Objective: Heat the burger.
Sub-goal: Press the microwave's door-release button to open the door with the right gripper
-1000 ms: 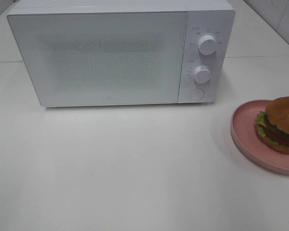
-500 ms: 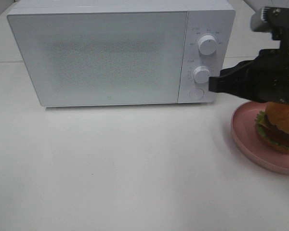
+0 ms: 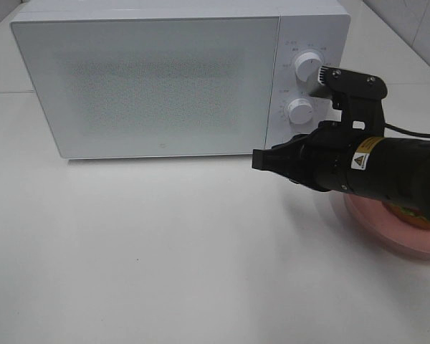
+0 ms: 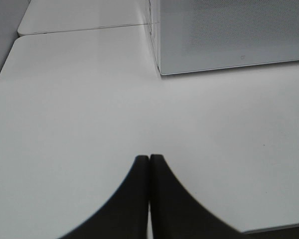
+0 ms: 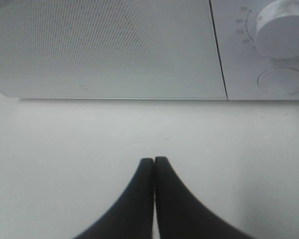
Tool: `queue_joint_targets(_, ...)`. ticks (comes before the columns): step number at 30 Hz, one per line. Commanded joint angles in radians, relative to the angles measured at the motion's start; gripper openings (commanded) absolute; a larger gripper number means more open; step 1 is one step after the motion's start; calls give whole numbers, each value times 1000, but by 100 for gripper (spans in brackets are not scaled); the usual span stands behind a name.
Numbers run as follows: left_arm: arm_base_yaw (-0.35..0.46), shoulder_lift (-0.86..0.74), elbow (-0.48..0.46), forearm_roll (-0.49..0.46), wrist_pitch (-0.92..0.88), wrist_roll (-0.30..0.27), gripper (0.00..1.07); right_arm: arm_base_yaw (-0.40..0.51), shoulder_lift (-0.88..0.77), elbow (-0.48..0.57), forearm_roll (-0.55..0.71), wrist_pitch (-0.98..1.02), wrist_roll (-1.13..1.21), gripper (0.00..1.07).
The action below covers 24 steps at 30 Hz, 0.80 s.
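The burger is hidden behind my right arm in the exterior high view. Only part of its round pink plate [image 3: 387,231] shows at the right edge of the table. My right gripper [image 3: 259,159] is shut and empty. It reaches left over the plate to just in front of the white microwave [image 3: 150,79], below the seam between door and control panel. In the right wrist view its shut fingertips [image 5: 154,162] hover over bare table before the microwave's closed door [image 5: 99,45]. My left gripper [image 4: 149,159] is shut and empty, low over the table, left of the microwave [image 4: 229,35].
The microwave's control panel has two round knobs [image 3: 308,67] [image 3: 299,111]. The right wrist view shows the lower knob [image 5: 284,27] and a round button [image 5: 281,81] under it. The white table [image 3: 165,251] spreads in front of the microwave.
My right arm came in from the right and swept left and down. It now covers the burger, and its shut tip is near the microwave's lower right front. The microwave has not moved.
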Motion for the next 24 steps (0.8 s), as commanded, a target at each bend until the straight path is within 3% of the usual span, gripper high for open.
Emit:
queue_joint_targets(1,3,-22,0,3,-6,0,0,1,49,-12,-3,-95,197,0)
queue_joint_targets(6,3,-22,0,3,-6,0,0,1,89,-12,-7,-180,352,1)
queue_joint_targets(8,3,-22,0,3,-6,0,0,1,136,-12,-10,-287,562,1)
queue_joint_targets(17,3,-22,0,3,-6,0,0,1,246,-12,27,-482,937,2)
queue_joint_targets(24,3,-22,0,3,-6,0,0,1,303,-20,102,-489,987,2)
